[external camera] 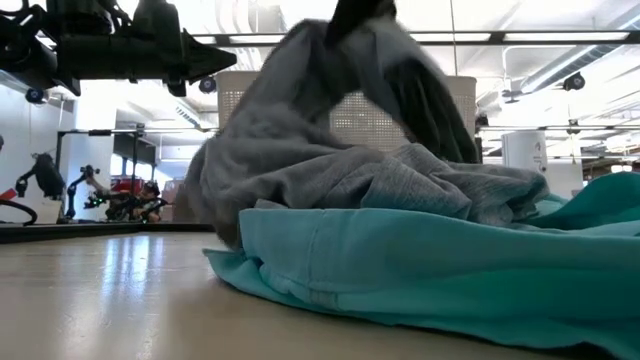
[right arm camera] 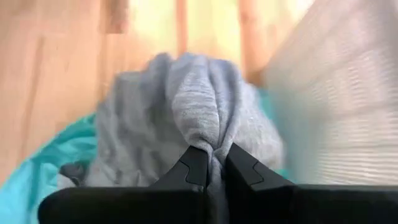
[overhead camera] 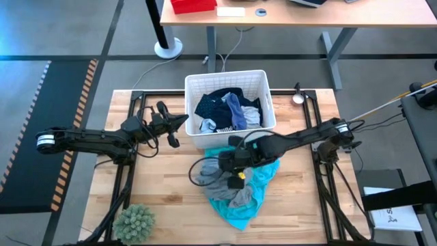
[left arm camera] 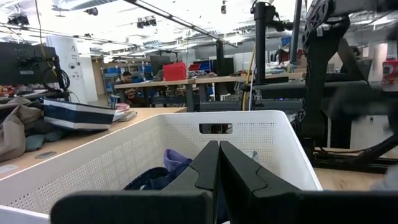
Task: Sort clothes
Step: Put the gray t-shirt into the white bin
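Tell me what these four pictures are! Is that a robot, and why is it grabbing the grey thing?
Yes, a robot with two dark metal arms at a wooden table, sorting clothes. One picture looks down from above, one looks across at table height, and each wrist carries a camera.

The right gripper is pinching a soft grey fabric garment and lifting it into a peak off a turquoise fabric garment on the table. The left gripper, fingers shut and empty, waits beside the white slotted plastic basket, which holds dark and blue clothes. The fuzzy green ball sits in a table corner.
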Available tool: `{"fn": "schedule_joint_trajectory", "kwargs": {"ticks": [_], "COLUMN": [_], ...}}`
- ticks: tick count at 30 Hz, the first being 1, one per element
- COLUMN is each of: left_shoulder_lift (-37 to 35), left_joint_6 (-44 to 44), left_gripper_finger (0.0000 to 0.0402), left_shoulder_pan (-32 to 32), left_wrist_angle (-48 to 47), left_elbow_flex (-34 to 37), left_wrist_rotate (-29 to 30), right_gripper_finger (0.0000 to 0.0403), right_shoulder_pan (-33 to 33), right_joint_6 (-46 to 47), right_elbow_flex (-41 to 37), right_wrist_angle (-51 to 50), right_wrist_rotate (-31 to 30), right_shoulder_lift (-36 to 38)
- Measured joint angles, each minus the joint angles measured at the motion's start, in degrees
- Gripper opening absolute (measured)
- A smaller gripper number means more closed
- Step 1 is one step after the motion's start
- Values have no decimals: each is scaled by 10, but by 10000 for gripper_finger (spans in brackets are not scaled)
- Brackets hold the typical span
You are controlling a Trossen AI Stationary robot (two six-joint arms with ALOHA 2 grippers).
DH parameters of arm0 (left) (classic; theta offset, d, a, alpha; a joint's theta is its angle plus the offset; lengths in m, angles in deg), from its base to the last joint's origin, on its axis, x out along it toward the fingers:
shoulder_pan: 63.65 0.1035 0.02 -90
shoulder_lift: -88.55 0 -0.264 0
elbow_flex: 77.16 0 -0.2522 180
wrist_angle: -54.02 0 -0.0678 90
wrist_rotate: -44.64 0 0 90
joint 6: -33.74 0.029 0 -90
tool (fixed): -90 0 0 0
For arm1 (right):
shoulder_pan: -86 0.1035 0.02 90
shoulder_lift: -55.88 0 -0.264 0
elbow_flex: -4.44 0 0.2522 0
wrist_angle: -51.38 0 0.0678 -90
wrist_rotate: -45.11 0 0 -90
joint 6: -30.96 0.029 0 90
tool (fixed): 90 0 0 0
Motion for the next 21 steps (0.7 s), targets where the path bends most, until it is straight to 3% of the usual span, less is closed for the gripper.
{"fn": "schedule_joint_trajectory", "kwargs": {"ticks": [6,16,21], "left_shoulder_lift": [0,0,0], "left_joint_6": [0,0,0], "left_gripper_finger": [0,0,0], "left_shoulder_pan": [0,0,0], "left_wrist_angle": [-1,-2,0], "left_elbow_flex": [0,0,0], "left_wrist_rotate": [0,0,0], "right_gripper_finger": [3,3,2], "right_shoulder_pan": [6,5,-4], "right_joint_6": [-41,-114,-195], "right_elbow_flex": [139,363,356], "right_wrist_angle": [-95,-114,-13], "right_wrist_rotate": [-75,-157,-238], "right_shoulder_lift": [2,3,47]}}
